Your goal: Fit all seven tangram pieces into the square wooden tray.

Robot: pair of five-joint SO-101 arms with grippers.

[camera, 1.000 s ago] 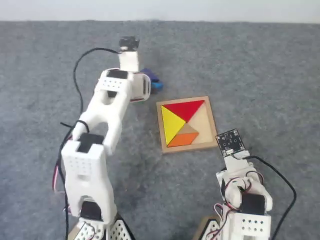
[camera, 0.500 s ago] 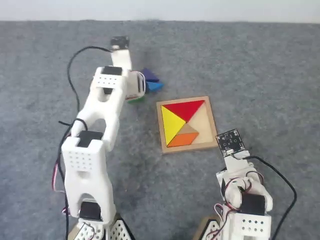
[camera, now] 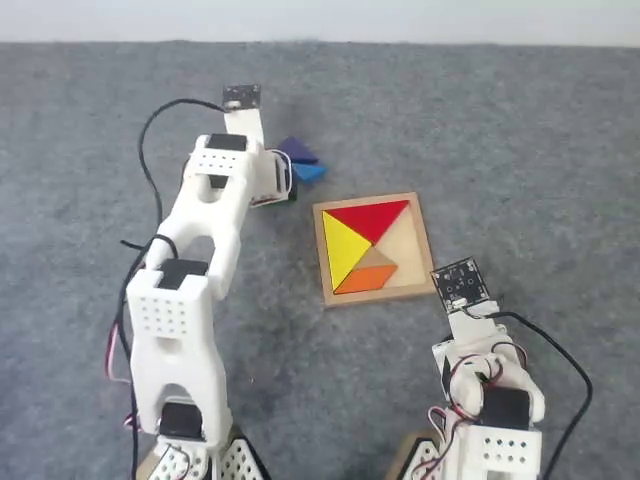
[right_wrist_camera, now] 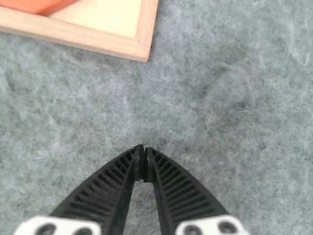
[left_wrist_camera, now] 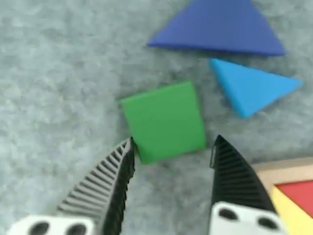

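Green square (left_wrist_camera: pixel 164 121) lies flat on the bench, just left of the tray's (camera: pixel 380 294) upper-left corner in the high view, beside the dark blue triangle (left_wrist_camera: pixel 220 27) and light blue triangle (left_wrist_camera: pixel 249 85). Tray partly filled. Left pincer (left_wrist_camera: pixel 173 142) is spread wide and holds nothing, its tips straddling the square's near edge. Suggest: lower further, centre jaws on opposite sides, close squarely to avoid twisting. Right pincer (right_wrist_camera: pixel 143 161) is closed tip to tip and holds nothing, over bare bench by a tray corner.

White arms (camera: pixel 190 290), black cables (camera: pixel 142 145), ribbed black tool fingers (left_wrist_camera: pixel 110 181).
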